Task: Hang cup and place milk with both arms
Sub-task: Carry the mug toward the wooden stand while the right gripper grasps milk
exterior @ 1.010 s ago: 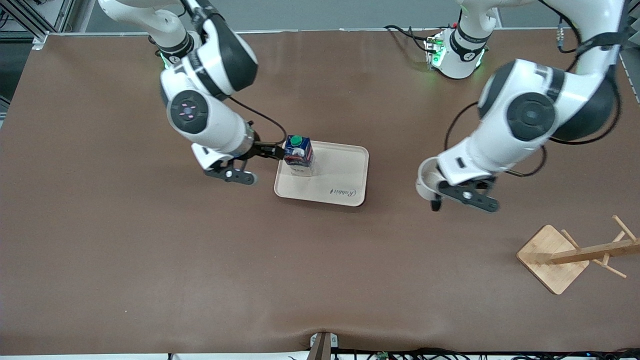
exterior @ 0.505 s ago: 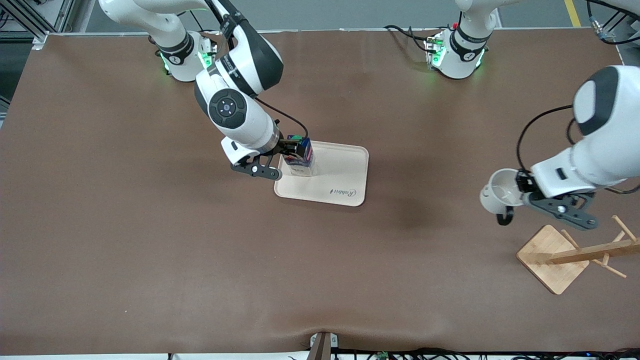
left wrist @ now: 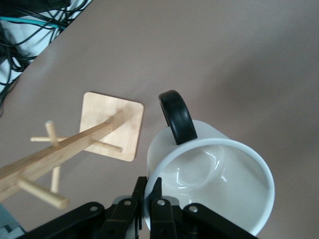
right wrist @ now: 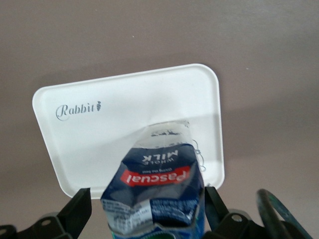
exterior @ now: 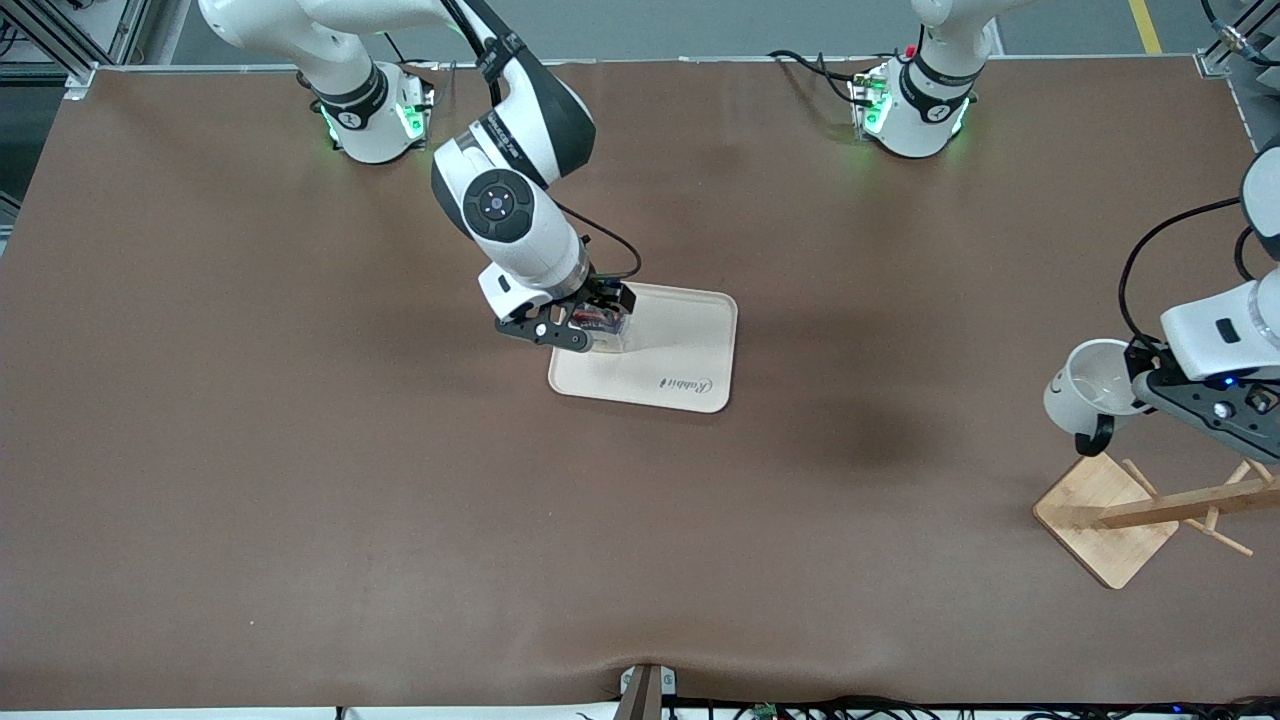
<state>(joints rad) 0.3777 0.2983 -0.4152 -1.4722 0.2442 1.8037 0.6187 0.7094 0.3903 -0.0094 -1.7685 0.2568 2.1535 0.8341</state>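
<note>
Standing on the beige tray (exterior: 690, 345), at about its nine o'clock edge, the milk (exterior: 604, 322) is bracketed by the right gripper (exterior: 598, 318), whose fingers are spread wide to either side of the carton without pressing it, so grasping is judged the step in hand and only a firm closing is called for. Toward the left arm's end of the table, the cup (exterior: 1085, 388) is pinched by its rim in the tightly closed left gripper (exterior: 1135, 385) over the table just beside the wooden rack (exterior: 1150, 505). Hanging is judged the step in hand, and the black handle (left wrist: 177, 117) has to be threaded onto a peg (left wrist: 42, 193).

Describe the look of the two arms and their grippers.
Both arms are glossy white with black joint bands and round black joint caps. Loose black cables loop along them. The right gripper and left gripper are black, with bare screw heads. Green lights glow on the white bases.
</note>
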